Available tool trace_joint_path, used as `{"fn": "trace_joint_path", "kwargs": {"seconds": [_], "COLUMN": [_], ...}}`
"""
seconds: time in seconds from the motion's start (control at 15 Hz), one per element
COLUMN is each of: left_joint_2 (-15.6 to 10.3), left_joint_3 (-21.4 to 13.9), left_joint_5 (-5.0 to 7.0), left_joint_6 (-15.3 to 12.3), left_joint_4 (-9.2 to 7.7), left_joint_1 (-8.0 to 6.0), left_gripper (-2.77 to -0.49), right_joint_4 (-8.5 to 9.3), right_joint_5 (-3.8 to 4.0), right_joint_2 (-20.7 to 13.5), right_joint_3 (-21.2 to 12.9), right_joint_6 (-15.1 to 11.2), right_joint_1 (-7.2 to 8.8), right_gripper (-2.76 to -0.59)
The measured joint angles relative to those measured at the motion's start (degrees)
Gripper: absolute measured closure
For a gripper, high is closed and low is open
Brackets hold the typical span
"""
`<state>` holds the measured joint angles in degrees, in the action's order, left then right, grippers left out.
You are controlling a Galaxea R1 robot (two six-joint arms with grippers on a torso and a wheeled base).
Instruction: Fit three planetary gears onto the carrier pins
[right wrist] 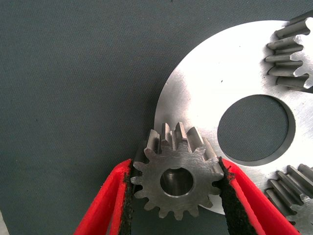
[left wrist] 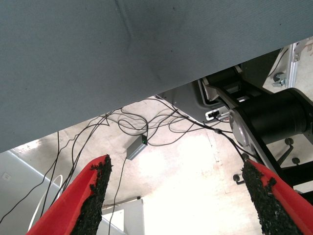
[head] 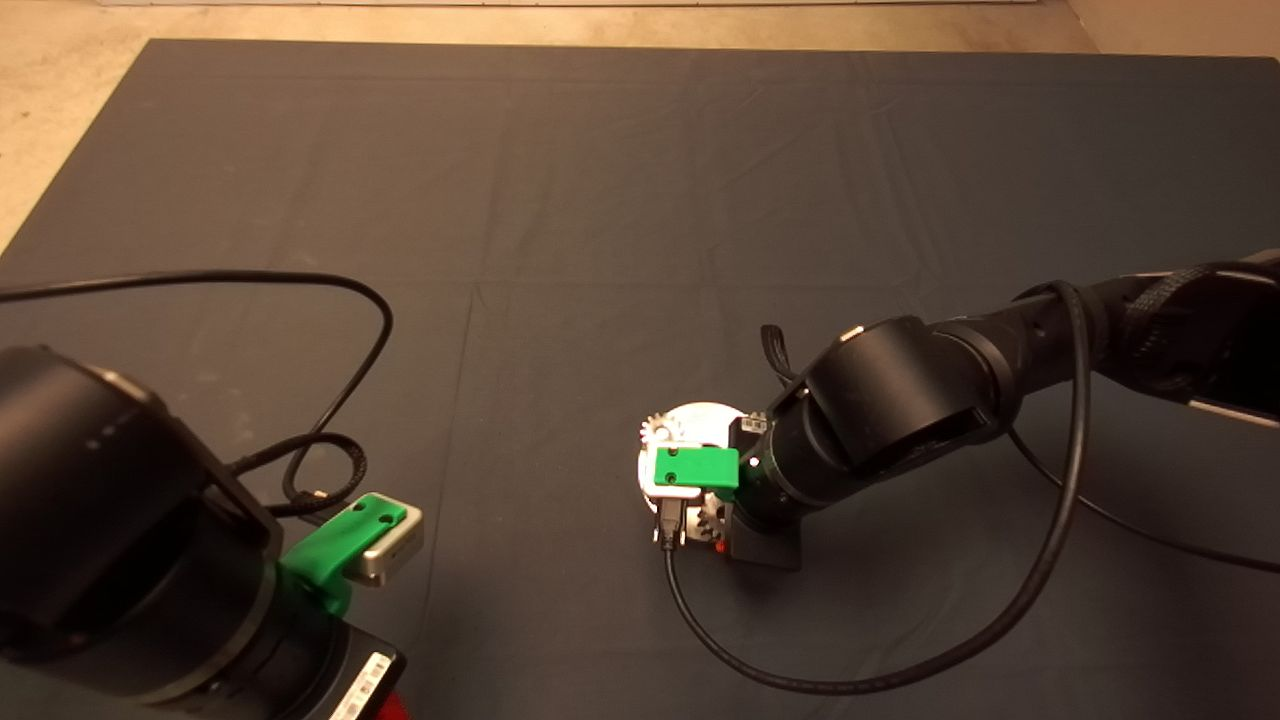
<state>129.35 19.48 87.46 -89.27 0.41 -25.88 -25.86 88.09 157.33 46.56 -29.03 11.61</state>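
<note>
Right wrist view gives the clearest reading of progress: the right gripper [right wrist: 174, 188] has its jaws clenched on a third gear [right wrist: 176, 180], held by its toothed rim between the two black pads, bore facing the camera and open. This gear hangs at the edge of the carrier disc [right wrist: 210, 83], partly over the disc and partly over the dark mat [right wrist: 73, 73]. Two other gears already sit on the disc, one [right wrist: 291, 54] on the far side of the large central hole [right wrist: 255, 128] and one [right wrist: 293, 188] near the held gear, so two of the three appear installed, though their pins are hidden beneath them. I cannot see the third pin; it may lie under the held gear, and whether the bore is over it cannot be told. From the head view, the right arm reaches over the disc [head: 700, 415] mid-tabletop, while the left gripper [left wrist: 176, 196] waits at the lower left edge, jaws spread wide and holding nothing. By my judgement, only seating this last gear remains.
</note>
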Motion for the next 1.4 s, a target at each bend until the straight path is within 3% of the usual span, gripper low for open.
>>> {"fn": "trace_joint_path", "kwargs": {"seconds": [1.4], "left_joint_2": [0.00], "left_joint_3": [0.00], "left_joint_5": [0.00], "left_joint_6": [0.00], "left_joint_4": [0.00], "left_joint_1": [0.00], "left_gripper": [-1.88], "right_joint_4": [-0.10], "right_joint_5": [-0.02], "right_joint_2": [0.00], "right_joint_3": [0.00], "right_joint_6": [0.04], "right_joint_1": [0.00], "right_gripper": [-1.07]}}
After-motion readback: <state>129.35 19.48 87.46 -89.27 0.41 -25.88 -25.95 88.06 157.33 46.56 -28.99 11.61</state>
